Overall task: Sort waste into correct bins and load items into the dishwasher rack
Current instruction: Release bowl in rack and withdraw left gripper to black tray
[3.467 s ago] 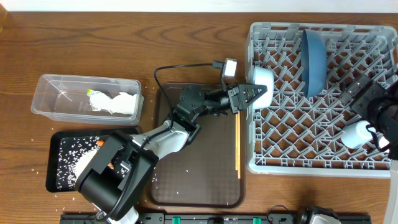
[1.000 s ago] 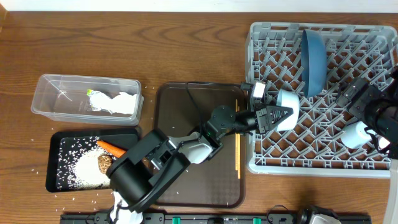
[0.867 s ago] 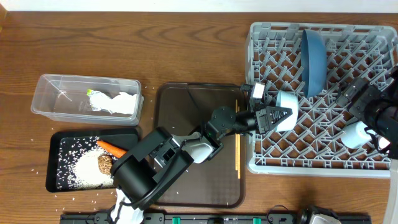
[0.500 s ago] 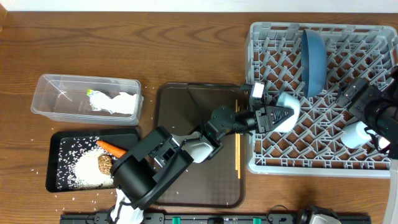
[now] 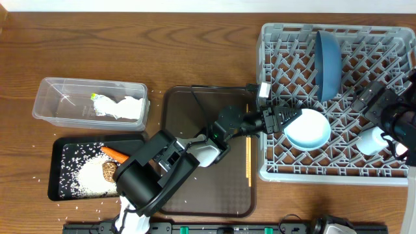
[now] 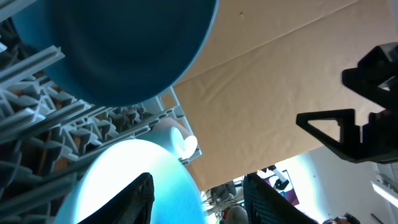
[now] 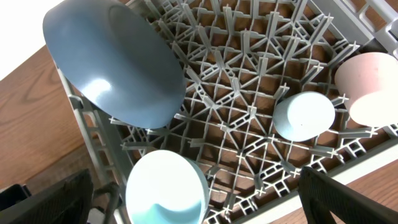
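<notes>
Bowl point(image 5: 309, 129) lies in the near left part of the rack point(image 5: 325, 175), resting on the pegs with its mouth turned up and its pale blue inside facing the overhead camera. It is round, so no side leads. The left gripper point(image 5: 289, 118) reaches in from the left at the bowl's rim. Its jaws stand partly apart: one finger overlaps the rim in the wrist view, the other is off it, and they clamp nothing.

Nearest on the left, the black tray point(image 5: 58, 146) holds a spread of rice point(image 5: 81, 172), a carrot point(image 5: 119, 155) and a brown lump point(image 5: 109, 170) beside it. The brown tray point(image 5: 208, 188) in the middle carries only the chopsticks point(image 5: 248, 153), lying together along its right edge, long axis running near to far. Beyond the black tray, the clear tub point(image 5: 49, 97) holds a napkin point(image 5: 123, 107) and a yellow-green wrapper point(image 5: 96, 97).

In the rack, right of the bowl, a blue cup point(image 7: 303, 116) and a pink cup point(image 7: 373, 87) sit side by side under the right gripper point(image 7: 196, 177), whose jaws are spread wide and empty. Farthest back, the blue plate point(image 5: 328, 64) stands on edge between the pegs.
</notes>
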`<action>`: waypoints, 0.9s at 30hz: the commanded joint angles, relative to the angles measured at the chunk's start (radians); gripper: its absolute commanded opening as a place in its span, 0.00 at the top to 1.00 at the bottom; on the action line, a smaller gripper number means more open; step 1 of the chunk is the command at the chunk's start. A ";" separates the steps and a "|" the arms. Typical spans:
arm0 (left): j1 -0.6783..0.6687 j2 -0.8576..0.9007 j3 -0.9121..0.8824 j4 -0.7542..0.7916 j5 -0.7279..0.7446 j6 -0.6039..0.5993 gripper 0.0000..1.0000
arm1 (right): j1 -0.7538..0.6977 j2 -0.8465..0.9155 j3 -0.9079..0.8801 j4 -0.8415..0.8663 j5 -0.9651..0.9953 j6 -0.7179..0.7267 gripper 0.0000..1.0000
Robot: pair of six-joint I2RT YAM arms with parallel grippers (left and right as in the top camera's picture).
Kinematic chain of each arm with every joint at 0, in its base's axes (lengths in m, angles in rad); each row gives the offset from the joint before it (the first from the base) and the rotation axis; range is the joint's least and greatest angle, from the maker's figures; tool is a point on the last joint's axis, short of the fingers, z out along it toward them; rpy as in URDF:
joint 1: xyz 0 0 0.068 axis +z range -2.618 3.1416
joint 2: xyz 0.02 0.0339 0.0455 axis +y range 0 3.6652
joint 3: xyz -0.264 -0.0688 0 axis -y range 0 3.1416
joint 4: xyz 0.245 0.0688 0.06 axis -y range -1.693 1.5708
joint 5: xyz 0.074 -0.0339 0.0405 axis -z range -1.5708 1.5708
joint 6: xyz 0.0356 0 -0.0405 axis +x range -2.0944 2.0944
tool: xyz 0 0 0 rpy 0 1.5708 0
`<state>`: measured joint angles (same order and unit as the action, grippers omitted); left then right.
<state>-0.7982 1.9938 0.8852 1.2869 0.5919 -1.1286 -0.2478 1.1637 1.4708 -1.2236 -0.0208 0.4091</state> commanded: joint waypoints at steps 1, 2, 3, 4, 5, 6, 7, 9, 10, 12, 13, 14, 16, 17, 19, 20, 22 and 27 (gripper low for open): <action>0.008 0.000 0.025 0.005 0.015 0.024 0.52 | -0.021 0.002 0.005 -0.003 0.014 -0.014 0.02; 0.011 0.000 0.025 0.005 0.021 0.037 0.51 | -0.021 0.002 0.005 -0.003 0.014 -0.014 0.02; 0.016 0.000 0.025 0.005 0.036 0.068 0.48 | -0.021 0.002 0.005 -0.003 0.014 -0.014 0.02; 0.023 0.000 0.025 0.005 0.053 0.090 0.44 | -0.021 0.002 0.005 -0.003 0.013 -0.015 0.02; 0.033 0.000 0.025 0.005 0.072 0.105 0.40 | -0.021 0.002 0.005 -0.003 0.013 -0.017 0.02; 0.047 0.000 0.025 0.005 0.090 0.111 0.38 | -0.021 0.002 0.005 -0.003 0.012 -0.033 0.01; 0.057 -0.001 0.025 0.005 0.105 0.111 0.36 | -0.021 0.002 0.005 -0.004 0.012 -0.043 0.02; 0.089 -0.009 0.025 0.005 0.143 0.111 0.33 | -0.021 0.002 0.005 -0.007 0.012 -0.060 0.02; 0.108 -0.015 0.025 0.005 0.167 0.111 0.32 | -0.021 0.002 0.005 -0.011 0.011 -0.060 0.02; 0.143 -0.032 0.025 0.005 0.206 0.111 0.30 | -0.020 0.002 0.005 -0.016 -0.015 -0.076 0.02; 0.164 -0.042 0.025 0.005 0.224 0.111 0.30 | -0.020 0.002 0.005 -0.018 -0.036 -0.090 0.03; 0.180 -0.050 0.025 0.004 0.239 0.111 0.29 | -0.020 0.002 0.005 -0.019 -0.055 -0.098 0.05; 0.226 -0.081 0.025 0.001 0.291 0.111 0.24 | -0.020 0.002 0.005 -0.025 -0.102 -0.104 0.10; 0.241 -0.094 0.025 -0.008 0.309 0.111 0.20 | -0.020 0.002 0.005 -0.030 -0.114 -0.104 0.12; 0.280 -0.135 0.025 -0.045 0.346 0.111 0.02 | -0.019 0.002 0.005 -0.050 -0.134 -0.104 0.18; 0.296 -0.157 0.025 -0.070 0.361 0.112 0.02 | -0.018 0.003 0.005 -0.064 -0.135 -0.104 0.20; 0.334 -0.220 0.025 -0.155 0.385 0.142 0.02 | -0.013 0.009 0.005 -0.096 -0.134 -0.104 0.21; 0.415 -0.417 0.036 -0.546 0.367 0.310 0.02 | 0.012 0.048 0.005 -0.164 -0.134 -0.103 0.24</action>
<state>-0.4149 1.6676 0.8955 0.8200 0.9333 -0.9436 -0.2459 1.1873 1.4708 -1.3750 -0.1398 0.3202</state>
